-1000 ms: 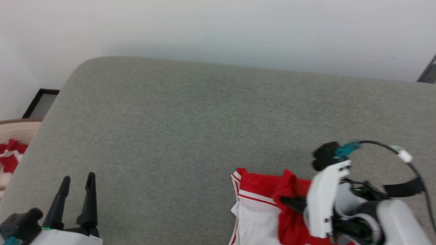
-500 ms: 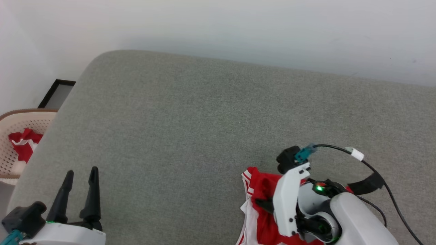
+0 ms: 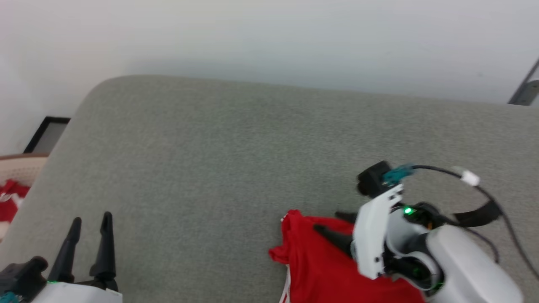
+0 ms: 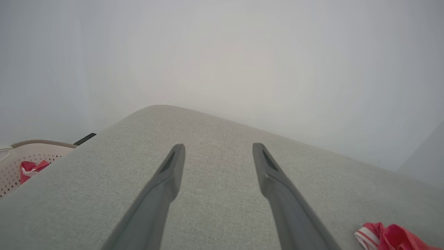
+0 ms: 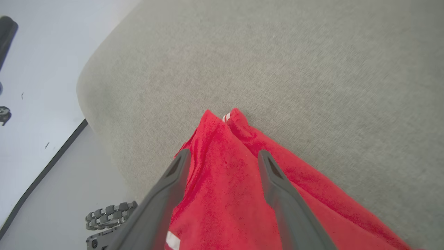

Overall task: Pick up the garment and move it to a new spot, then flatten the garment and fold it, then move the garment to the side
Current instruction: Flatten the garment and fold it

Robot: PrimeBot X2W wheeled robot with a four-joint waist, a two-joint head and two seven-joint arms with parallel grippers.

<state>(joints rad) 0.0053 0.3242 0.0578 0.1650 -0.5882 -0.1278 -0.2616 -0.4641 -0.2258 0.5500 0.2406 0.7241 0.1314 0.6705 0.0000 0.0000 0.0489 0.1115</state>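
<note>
Apparently a fold, bringing the red part of the garment [image 3: 320, 261] over the white part, is just ending. The garment lies folded over into a fairly flat red panel at the near edge of the cushion [image 3: 236, 147], right of its middle, with a bit of striped trim showing at its far tip. The right gripper [image 3: 328, 222] hangs directly over it with the jaws apart. In the right wrist view the cloth passes under and between the fingers [image 5: 277, 194] but is not pinched. The left gripper [image 3: 92, 217] hovers near the near left corner of the cushion, well apart from the garment, with its jaws also apart and nothing in them.

I judge the next step is finishing the fold or moving the garment to the side. The cloth is already folded over, so neither gripper need pull it out toward the free far part of the cushion.

One second earlier the right jaws were together on a red fold, and a white sleeve panel was showing beside it. Now the hold is released and mostly red cloth shows. The head camera has also shifted slightly.
</note>
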